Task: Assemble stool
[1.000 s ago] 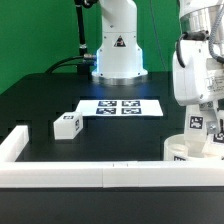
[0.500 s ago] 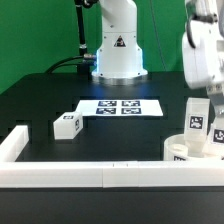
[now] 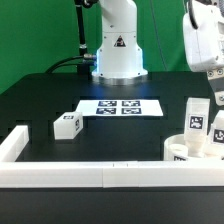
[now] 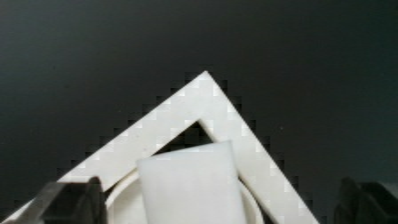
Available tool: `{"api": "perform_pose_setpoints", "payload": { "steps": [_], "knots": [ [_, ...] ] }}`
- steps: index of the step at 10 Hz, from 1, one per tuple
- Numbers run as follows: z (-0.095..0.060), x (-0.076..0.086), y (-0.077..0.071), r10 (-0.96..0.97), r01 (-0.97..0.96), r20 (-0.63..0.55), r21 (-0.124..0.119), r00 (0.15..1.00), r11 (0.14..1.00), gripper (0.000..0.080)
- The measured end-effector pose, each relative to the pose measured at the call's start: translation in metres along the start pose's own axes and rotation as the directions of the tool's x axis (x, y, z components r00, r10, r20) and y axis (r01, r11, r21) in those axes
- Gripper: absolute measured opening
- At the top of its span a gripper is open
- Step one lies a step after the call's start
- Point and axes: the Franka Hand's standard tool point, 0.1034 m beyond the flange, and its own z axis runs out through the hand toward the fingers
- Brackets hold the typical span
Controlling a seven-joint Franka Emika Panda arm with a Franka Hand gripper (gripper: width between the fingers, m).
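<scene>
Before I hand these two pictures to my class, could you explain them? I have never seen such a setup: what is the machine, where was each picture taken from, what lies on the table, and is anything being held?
The white machine is a robot arm with a two-finger gripper. One picture comes from a camera standing off the arm. The other comes from a camera on its wrist, looking down past the fingers.

On the black table are stool parts. A round seat has two upright legs standing on it, and a loose leg lies toward the exterior view's left. The flat marker board and the white rail are not stool parts.

The gripper hangs open above the upright legs and holds nothing.
</scene>
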Motion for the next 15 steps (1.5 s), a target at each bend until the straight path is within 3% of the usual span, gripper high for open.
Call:
{"api": "perform_pose_setpoints", "payload": {
  "steps": [2, 4, 6, 7, 8, 10, 12, 14, 15],
  "knots": [
    [-0.001, 0.000, -0.001, -0.058, 0.058, 0.000, -0.002, 0.998, 0.998, 0.0649],
    [-0.013, -0.002, -0.011, -0.236, 0.236, 0.022, -0.007, 0.971, 0.972, 0.0649],
    [-0.014, 0.000, -0.019, -0.580, 0.580, 0.023, 0.011, 0.814, 0.815, 0.0649],
    [-0.009, 0.002, -0.017, -0.653, 0.653, 0.020, 0.011, 0.757, 0.757, 0.0649],
    [-0.006, 0.001, -0.014, -0.629, 0.628, 0.003, 0.027, 0.778, 0.778, 0.0649],
    [-0.006, 0.002, -0.016, -0.726, 0.726, -0.008, 0.025, 0.688, 0.687, 0.0649],
    [-0.007, -0.005, -0.013, -0.840, 0.840, -0.006, 0.000, 0.542, 0.542, 0.0649],
    [-0.012, -0.012, -0.013, -0.994, 0.994, 0.010, -0.028, 0.109, 0.109, 0.0649],
    [-0.010, -0.010, -0.009, -0.999, 0.999, 0.040, -0.035, -0.001, -0.002, 0.0649]
  ]
}}
